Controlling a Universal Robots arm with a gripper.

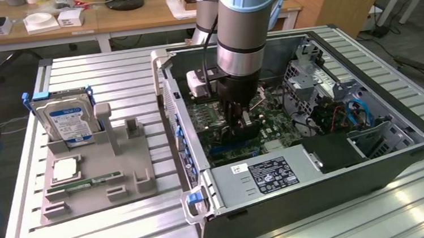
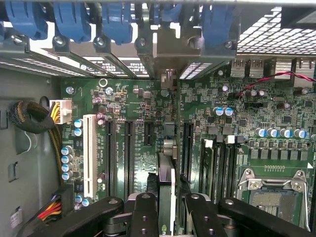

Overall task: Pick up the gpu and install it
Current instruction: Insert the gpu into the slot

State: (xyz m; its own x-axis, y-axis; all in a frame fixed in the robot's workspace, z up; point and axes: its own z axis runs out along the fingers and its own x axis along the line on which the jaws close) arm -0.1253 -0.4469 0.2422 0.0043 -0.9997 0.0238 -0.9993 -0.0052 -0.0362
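The gpu [image 1: 246, 129] is a thin dark card, held on edge inside the open computer case [image 1: 204, 210], down at the green motherboard [image 1: 271, 127]. My gripper [image 1: 239, 117] is shut on it from above. In the wrist view the gpu [image 2: 166, 173] runs edge-on between my two black fingers [image 2: 144, 212], and my gripper [image 2: 168, 210] grips its upper edge. The card lies in line with the black expansion slots [image 2: 129, 153], between two of them, with its far end toward the rear bracket openings. Whether it sits in a slot cannot be told.
On the exterior view's left, a grey fixture [image 1: 88, 188] holds a silver blue-labelled hard drive [image 1: 64, 116] and a green memory stick [image 1: 88, 183]. Inside the case are a power supply [image 1: 277, 170], blue cables [image 1: 357, 113], a white slot [image 2: 90, 153], a CPU socket [image 2: 274, 197] and blue bracket latches [image 2: 74, 19].
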